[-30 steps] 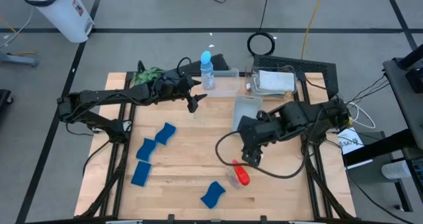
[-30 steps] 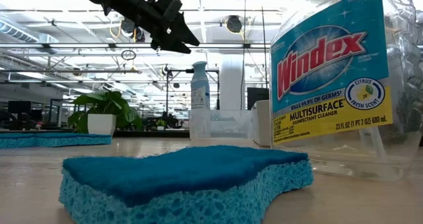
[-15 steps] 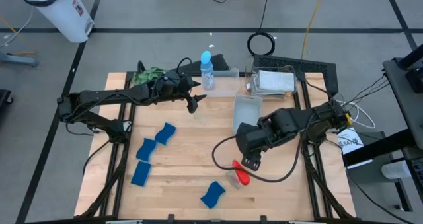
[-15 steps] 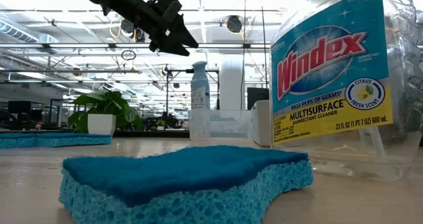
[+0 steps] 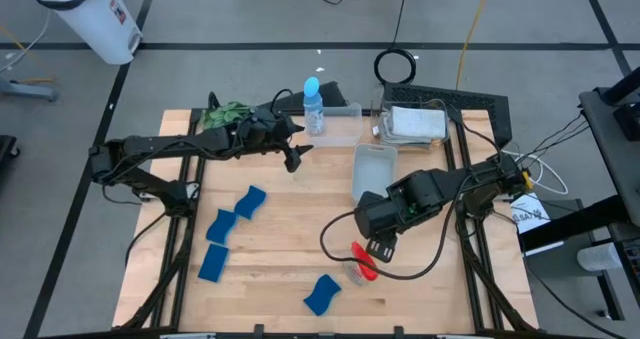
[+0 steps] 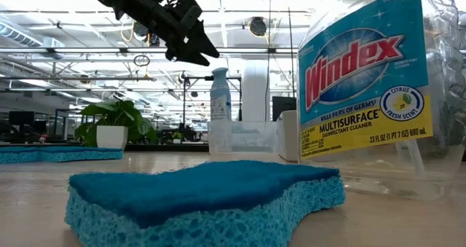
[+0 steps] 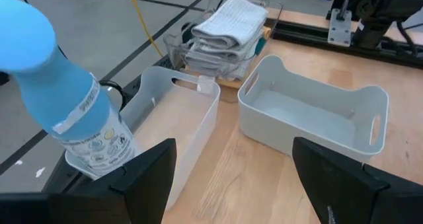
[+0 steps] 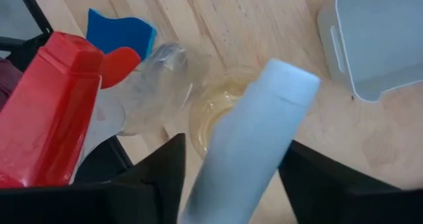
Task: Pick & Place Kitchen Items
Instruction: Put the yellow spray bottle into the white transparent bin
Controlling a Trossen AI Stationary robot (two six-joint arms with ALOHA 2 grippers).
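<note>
My right gripper is over the table's near middle, closing on the white top of a standing bottle. Just below it a clear spray bottle with a red top rests on the table; it also shows in the right wrist view. My left gripper is open and empty, high above the table, beside a blue-topped bottle that stands in a clear bin. Several blue sponges lie flat on the left half. Folded cloths are stacked at the far right. My right gripper has the bottle's white top between its two fingers, which stand on either side of it. The bottle still stands on the table, its clear amber base showing below the white top.
An empty clear bin lies right of the table's middle. A green potted plant stands at the far left. One blue sponge lies near the front edge, close to the spray bottle. Dark cables loop from the right arm.
My right gripper has come down to the standing white-topped bottle, coming closer to the red-topped spray bottle. The spray bottle and the sponges have stayed where they were.
</note>
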